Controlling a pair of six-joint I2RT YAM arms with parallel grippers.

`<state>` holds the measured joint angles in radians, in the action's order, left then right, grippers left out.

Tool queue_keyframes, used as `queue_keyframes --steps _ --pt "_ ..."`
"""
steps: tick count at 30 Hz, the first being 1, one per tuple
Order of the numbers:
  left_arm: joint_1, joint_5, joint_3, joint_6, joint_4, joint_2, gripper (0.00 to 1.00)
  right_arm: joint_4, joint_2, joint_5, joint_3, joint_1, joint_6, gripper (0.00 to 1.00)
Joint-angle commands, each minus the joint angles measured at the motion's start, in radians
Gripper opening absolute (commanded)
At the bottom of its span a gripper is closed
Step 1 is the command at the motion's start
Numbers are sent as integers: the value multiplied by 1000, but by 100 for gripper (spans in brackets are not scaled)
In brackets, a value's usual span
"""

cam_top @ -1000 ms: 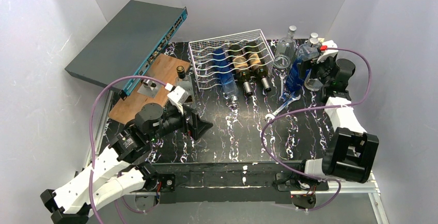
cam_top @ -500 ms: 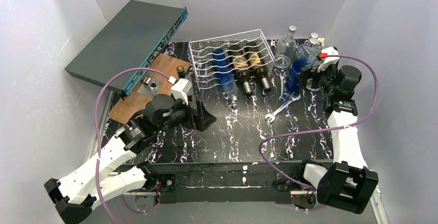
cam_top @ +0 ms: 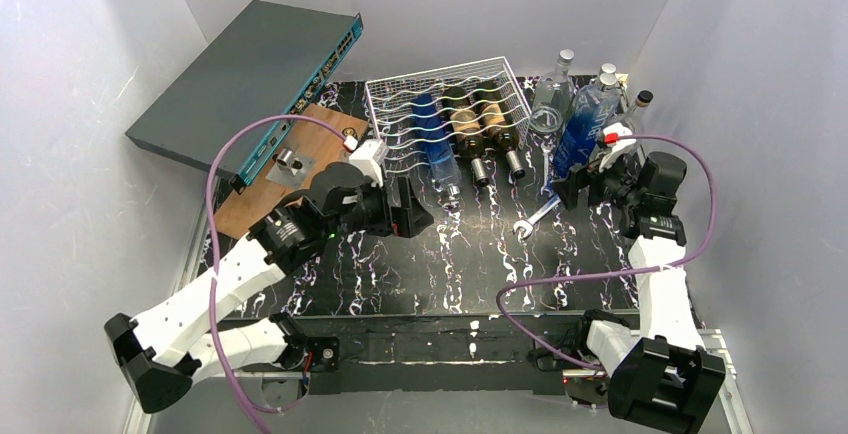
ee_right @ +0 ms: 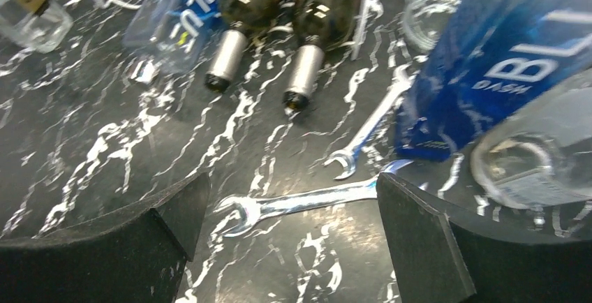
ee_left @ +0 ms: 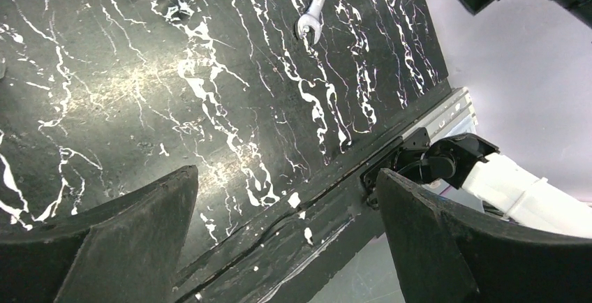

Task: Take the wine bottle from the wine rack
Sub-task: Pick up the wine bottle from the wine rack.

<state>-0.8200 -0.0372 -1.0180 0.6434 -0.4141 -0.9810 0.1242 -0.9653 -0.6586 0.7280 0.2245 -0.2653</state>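
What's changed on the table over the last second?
The left tool swung forward toward the white wire wine rack; the right tool pulled back from the upright glass bottles and turned toward the rack. Both stayed open, empty. The racked bottles stayed put.

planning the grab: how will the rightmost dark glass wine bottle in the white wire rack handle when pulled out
The dark glass wine bottle is probably rigid yet breakable. Its glossy round body may slip when gripped. Once off the white wire rack, whose wavy cradle steadies it, it could roll on the black marbled table.
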Motion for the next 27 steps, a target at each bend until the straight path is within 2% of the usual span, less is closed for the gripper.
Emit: queue_keyframes --steps 1,6,10,14,17,23,27 --pt "-41 55 -94 0 -14 -69 98 39 44 -132 -44 6 -12 98" --pt "-112 217 -196 -49 -34 -196 98 48 77 -136 -75 6 -26 98" --pt "-125 332 -272 -41 -34 -325 98 46 85 -140 -78 6 -28 98" --pt "-126 420 -341 -31 -22 -449 98 46 87 -137 -78 7 -30 98" --pt "-124 466 -387 -86 13 -537 98 45 91 -134 -77 7 -31 98" --pt "-108 642 -466 -115 51 -708 98 41 92 -136 -76 7 -31 98" --pt "-54 655 -479 -76 102 -814 98 43 97 -135 -76 7 -32 98"
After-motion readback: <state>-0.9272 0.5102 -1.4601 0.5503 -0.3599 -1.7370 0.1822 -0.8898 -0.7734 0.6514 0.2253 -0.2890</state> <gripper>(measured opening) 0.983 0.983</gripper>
